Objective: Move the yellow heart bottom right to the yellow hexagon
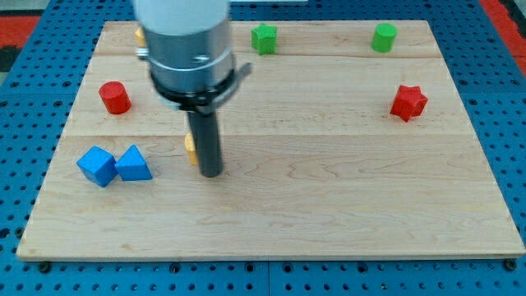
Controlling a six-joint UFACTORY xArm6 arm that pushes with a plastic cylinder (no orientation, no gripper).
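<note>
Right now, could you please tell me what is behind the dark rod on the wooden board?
Behind my dark rod, a small yellow block peeks out at its left edge, just above my tip. Most of it is covered, so its shape cannot be made out. Another yellow sliver shows behind the arm's grey housing.

A small yellow block (190,149) lies on the wooden table (329,205) left of centre, and only a thin sliver of it shows at the left edge of the dark rod, so its shape cannot be made out. A second yellow block (140,35) sits near the table's top edge toward the view's left, and it too is mostly covered, with just a sliver visible. The two lie well apart.
</note>
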